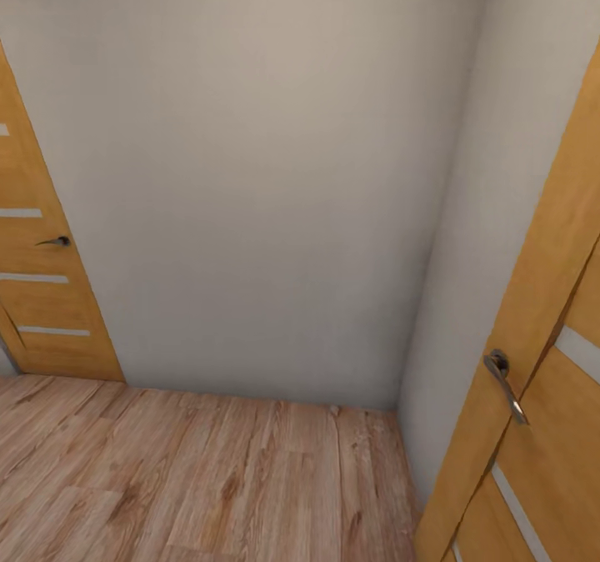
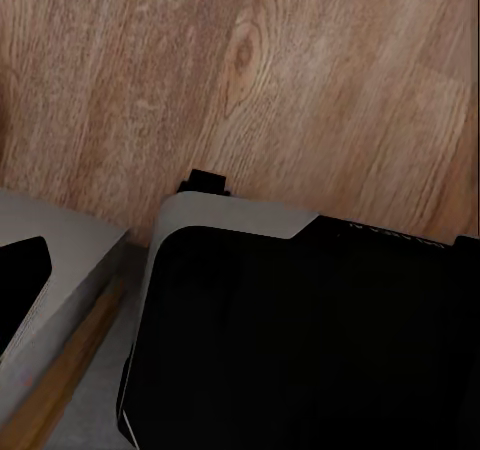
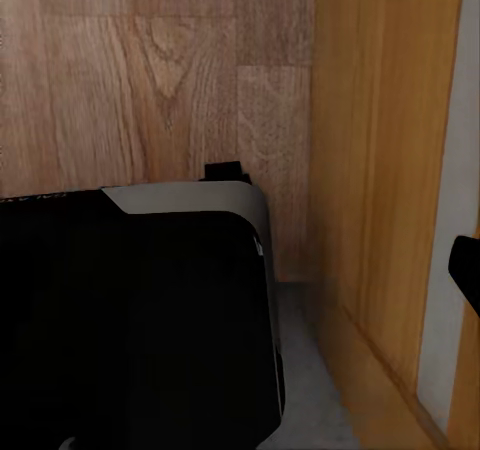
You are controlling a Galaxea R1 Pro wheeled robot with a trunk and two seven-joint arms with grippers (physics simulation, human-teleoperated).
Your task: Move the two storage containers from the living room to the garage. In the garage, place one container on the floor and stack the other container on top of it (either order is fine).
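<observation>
The two storage containers are out of view. I face a corner of plain grey-white wall [image 1: 267,170] above a light wood plank floor [image 1: 183,479]. In the left wrist view my own black and grey base [image 2: 300,340] lies over the plank floor [image 2: 250,70]. The right wrist view looks down on the same base [image 3: 130,320], close beside an orange wooden door [image 3: 380,170].
An orange wooden door [image 1: 42,295] with a dark handle [image 1: 55,242] stands at the left. A second orange door [image 1: 542,337] with a metal lever handle [image 1: 504,383] stands close at the right, angled toward me. The wall closes the way ahead.
</observation>
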